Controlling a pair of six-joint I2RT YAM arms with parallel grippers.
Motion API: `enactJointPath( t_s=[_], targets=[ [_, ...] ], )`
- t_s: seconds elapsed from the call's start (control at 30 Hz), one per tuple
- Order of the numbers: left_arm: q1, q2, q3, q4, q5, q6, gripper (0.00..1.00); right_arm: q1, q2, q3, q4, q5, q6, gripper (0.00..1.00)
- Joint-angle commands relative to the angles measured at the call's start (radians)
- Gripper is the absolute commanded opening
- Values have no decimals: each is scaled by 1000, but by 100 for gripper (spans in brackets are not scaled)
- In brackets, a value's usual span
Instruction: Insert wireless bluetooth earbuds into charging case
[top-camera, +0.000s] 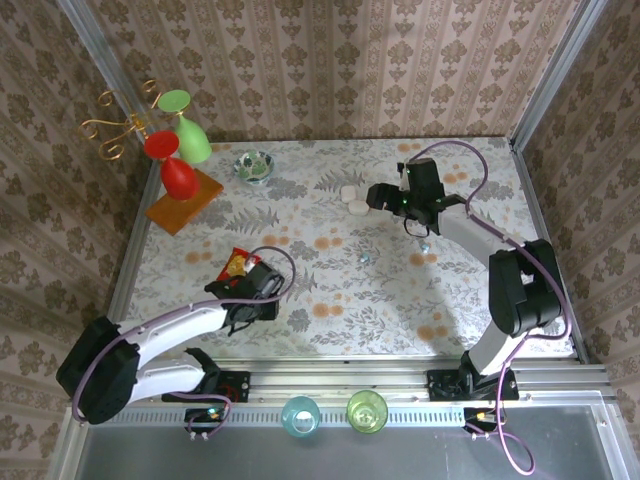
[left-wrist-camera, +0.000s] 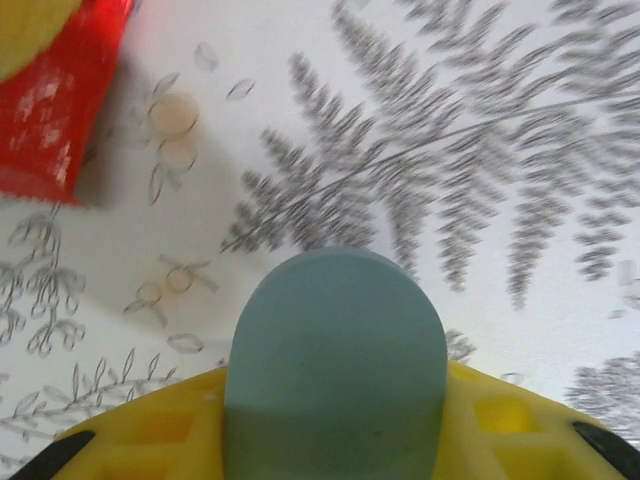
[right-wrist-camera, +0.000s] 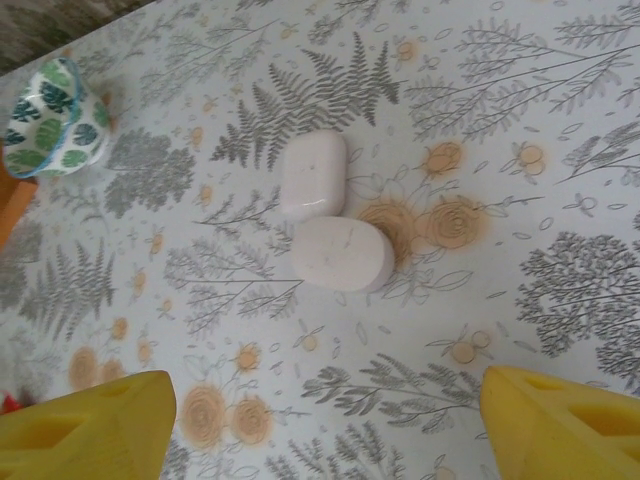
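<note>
Right gripper (right-wrist-camera: 328, 400) wide, empty, facing 2 white rounded pebble-shaped cases (right-wrist-camera: 342, 254). Tiny pale bluish earbuds (top-camera: 365, 256) loose on fern-patterned table (top-camera: 300, 330), apart from cases; likely light, hard, slippery: pinch across body. Left gripper (top-camera: 255, 292): closed on a rounded grey-green thing.

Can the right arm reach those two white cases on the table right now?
Probably yes. The right arm has its jaws wide open, and the two white cases lie just ahead of them on the flowery tablecloth, with nothing in between.

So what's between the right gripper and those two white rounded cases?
Only bare fern-printed tablecloth lies between the right gripper and the white rounded cases, in the right wrist view.
</note>
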Motion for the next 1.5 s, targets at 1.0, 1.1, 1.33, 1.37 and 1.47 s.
enactJointPath(
  t_s=[1.0,1.1,1.33,1.37,1.47],
  targets=[
    [-23,-26,144,696,479,934,23,225,-144,-189,230,-776,430,46],
    [-24,-31,141,701,479,938,23,224,-147,-187,230,-774,430,31],
    [-16,-45,87,818,477,881,56,209,-171,-197,272,-786,479,16],
    [-9,-49,69,862,484,863,59,199,-175,-204,315,-795,513,15],
    [27,-62,5,1022,527,784,70,174,-177,-233,481,-833,647,13]
  ],
)
